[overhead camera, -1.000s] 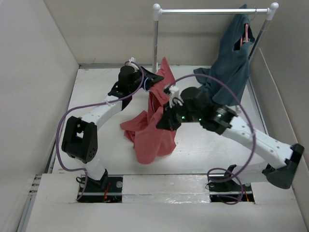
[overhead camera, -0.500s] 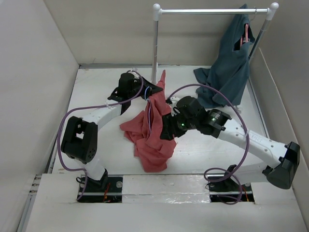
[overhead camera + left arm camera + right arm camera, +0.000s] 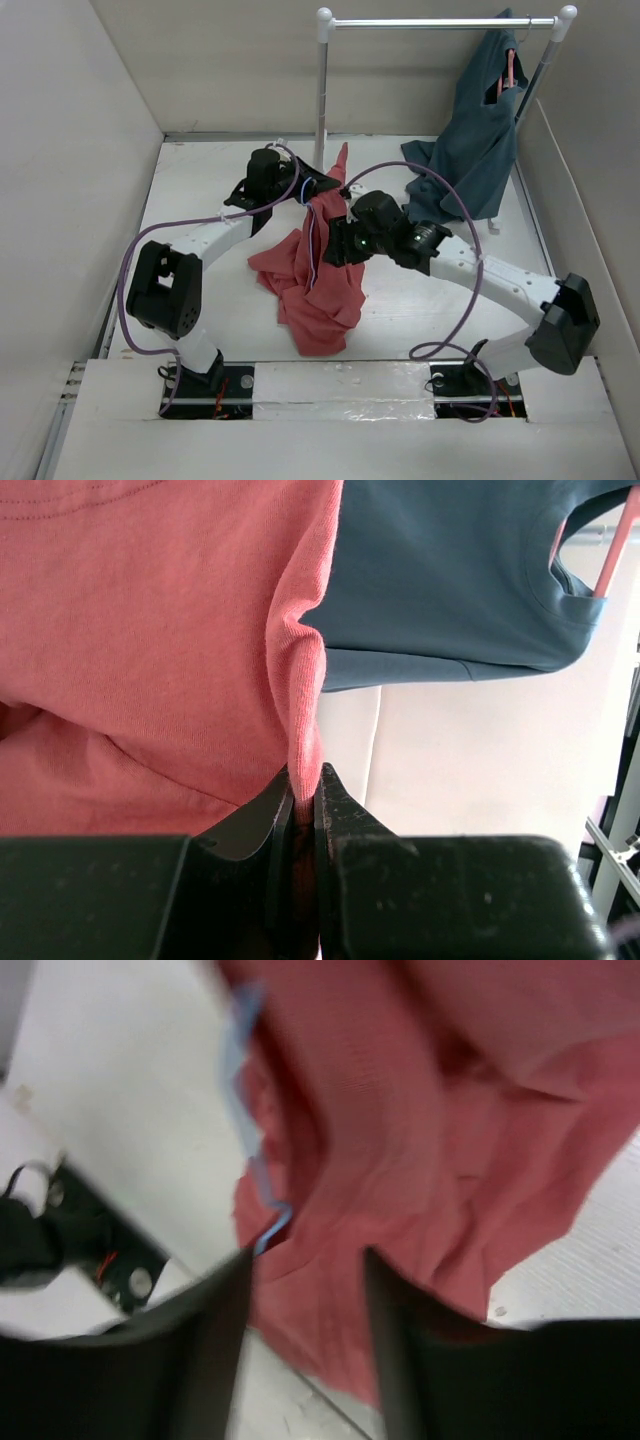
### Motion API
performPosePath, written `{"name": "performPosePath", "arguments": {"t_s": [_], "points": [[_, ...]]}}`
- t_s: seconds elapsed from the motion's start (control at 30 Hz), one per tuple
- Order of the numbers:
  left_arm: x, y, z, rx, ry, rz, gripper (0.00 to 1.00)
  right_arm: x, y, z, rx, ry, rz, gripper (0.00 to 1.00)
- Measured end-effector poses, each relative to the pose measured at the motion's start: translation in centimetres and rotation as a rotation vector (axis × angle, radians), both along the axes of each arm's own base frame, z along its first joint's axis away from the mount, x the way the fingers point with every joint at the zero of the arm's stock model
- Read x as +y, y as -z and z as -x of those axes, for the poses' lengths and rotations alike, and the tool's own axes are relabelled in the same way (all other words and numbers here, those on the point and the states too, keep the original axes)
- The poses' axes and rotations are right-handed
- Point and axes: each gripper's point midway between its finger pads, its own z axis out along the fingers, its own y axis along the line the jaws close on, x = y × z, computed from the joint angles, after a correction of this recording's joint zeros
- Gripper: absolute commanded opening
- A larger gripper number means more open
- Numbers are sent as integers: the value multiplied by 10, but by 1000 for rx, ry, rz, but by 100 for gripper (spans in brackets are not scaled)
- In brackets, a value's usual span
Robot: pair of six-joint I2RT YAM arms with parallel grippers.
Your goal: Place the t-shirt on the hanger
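Near the middle of the table (image 3: 200,200), the t-shirt (image 3: 320,290) is hung from one pinched edge, with the rest heaped below. The hanger (image 3: 310,250) is seen as a thin blue wire running down among the folds. The left gripper (image 3: 305,780) is clamped tight on a fabric ridge. The right gripper (image 3: 307,1260) is partly open with nothing held, poised just beside the wire. Step judged: hanger being threaded into the shirt. Next, the wire needs to be grasped and worked toward the neck opening.

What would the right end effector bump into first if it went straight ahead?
Most likely the coral-red t-shirt, straight ahead of the right end effector, though depth is unclear; the pale-blue hanger wire is off to the side.
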Motion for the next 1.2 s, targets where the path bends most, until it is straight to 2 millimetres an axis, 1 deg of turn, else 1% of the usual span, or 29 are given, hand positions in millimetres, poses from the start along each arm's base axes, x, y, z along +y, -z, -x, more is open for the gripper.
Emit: {"name": "performPosePath", "arguments": {"t_s": [0.07, 0.13, 0.2, 0.27, 0.33, 0.37, 0.4, 0.47, 0.53, 0.63, 0.7, 0.77, 0.83, 0.9, 0.97, 1.03, 1.07, 1.1, 1.17, 1.2], "points": [[-2, -2, 2, -2, 8, 3, 0, -3, 23, -14, 19, 40, 35, 65], [-3, -4, 4, -6, 12, 6, 0, -5, 38, -26, 29, 69, 52, 67], [-3, -7, 5, -11, 14, 10, 0, -4, 46, -37, 28, 86, 54, 67], [-3, -12, 7, -18, 18, 16, 0, 0, 49, -44, 24, 89, 43, 67], [-3, -17, 9, -25, 22, 23, 0, 6, 54, -47, 25, 78, 30, 38], [-3, -19, 10, -28, 23, 25, 0, 9, 57, -48, 30, 73, 24, 27], [-3, -20, 10, -31, 23, 27, 0, 11, 58, -49, 38, 70, 16, 14], [-3, -22, 11, -35, 24, 28, 0, 14, 62, -47, 60, 57, 10, 2], [-3, -23, 11, -38, 22, 30, 0, 16, 59, -42, 71, 39, -5, 0], [0, -29, 7, -57, 8, 43, 0, 16, 45, -28, 90, -7, -34, 0], [1, -35, 2, -83, -10, 53, 0, 12, 30, -13, 100, -46, -56, 0], [2, -42, -5, -108, -30, 58, 0, 8, 8, 3, 102, -90, -81, 0], [1, -49, -15, -140, -52, 64, 0, 7, -24, 14, 81, -129, -126, 0], [-3, -54, -21, -165, -65, 68, 0, 8, -55, 19, 48, -159, -173, 0], [-7, -50, -26, -169, -77, 61, 0, 11, -86, 16, 8, -179, -226, 0], [-11, -43, -29, -163, -84, 52, 0, 11, -107, 9, -16, -189, -266, 0], [-13, -40, -31, -158, -85, 52, 0, 11, -112, 4, -23, -188, -278, 0], [-15, -36, -31, -150, -83, 53, 0, 11, -114, -3, -29, -180, -280, 0], [-18, -29, -31, -134, -78, 50, 0, 12, -105, -15, -18, -172, -269, 0], [-19, -26, -31, -126, -75, 42, 0, 13, -96, -18, 2, -175, -261, 0]]}}
